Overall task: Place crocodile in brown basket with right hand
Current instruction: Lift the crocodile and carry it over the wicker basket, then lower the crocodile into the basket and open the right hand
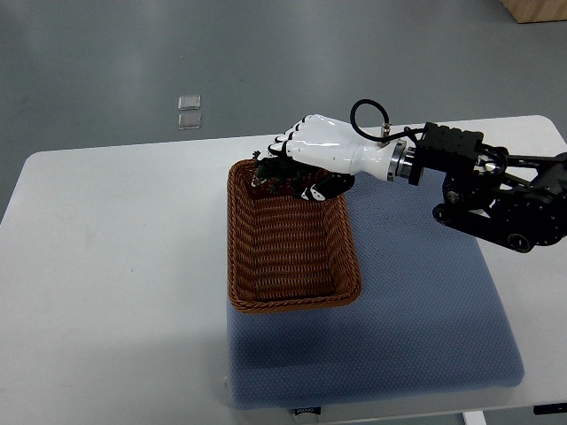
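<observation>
- 1 table [115,266]: white, rounded corners, on a grey floor.
- 1 mat [425,310]: blue, textured, covering the table's right half.
- 1 basket [237,239]: brown wicker, rectangular, standing at the mat's left edge, its long side running away from me.
- 1 right hand [319,146]: white shell on a black arm [496,190] that comes in from the right, fingers curled down and closed around the crocodile.
- 1 crocodile [276,168]: dark, mostly hidden under the fingers, held at the basket's far end just over the rim. I cannot tell whether it touches the wicker.
- 2 squares [189,111]: small, clear, lying together on the floor beyond the table.
</observation>
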Motion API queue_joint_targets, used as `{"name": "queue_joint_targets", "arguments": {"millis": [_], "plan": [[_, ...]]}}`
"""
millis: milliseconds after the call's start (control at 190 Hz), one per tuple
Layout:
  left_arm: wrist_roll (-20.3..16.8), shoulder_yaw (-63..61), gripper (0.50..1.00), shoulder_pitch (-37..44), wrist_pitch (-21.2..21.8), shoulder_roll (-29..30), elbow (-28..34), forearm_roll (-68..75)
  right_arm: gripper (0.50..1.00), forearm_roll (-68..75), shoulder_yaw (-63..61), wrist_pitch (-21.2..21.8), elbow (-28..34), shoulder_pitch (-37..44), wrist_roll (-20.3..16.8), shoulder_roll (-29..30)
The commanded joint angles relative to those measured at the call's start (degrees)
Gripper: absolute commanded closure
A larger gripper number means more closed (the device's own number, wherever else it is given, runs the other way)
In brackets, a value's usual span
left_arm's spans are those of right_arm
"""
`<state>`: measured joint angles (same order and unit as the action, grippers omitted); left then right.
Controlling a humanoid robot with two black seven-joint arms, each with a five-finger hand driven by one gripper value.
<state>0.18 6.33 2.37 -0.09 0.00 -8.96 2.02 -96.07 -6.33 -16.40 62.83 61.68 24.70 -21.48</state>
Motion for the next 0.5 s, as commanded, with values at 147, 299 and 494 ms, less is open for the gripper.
{"name": "queue_joint_targets", "arguments": {"millis": [147, 299, 494], "plan": [[0.00, 0.00, 0.500, 0.00, 0.00, 0.00, 0.00, 0.00, 0.981, -2.98, 0.53, 0.23, -0.08, -3.76, 0.17, 1.96], [0.00, 0.00, 0.500, 0.00, 0.00, 0.00, 0.00, 0.00, 0.940, -3.07, 0.62, 0.23, -0.87, -4.64, 0.09, 2.67], [0.00, 0.00, 0.500, 0.00, 0.00, 0.00, 0.00, 0.00, 0.762, -3.07, 0.44, 0.23, -2.19, -5.08, 0.09, 2.58]]}}
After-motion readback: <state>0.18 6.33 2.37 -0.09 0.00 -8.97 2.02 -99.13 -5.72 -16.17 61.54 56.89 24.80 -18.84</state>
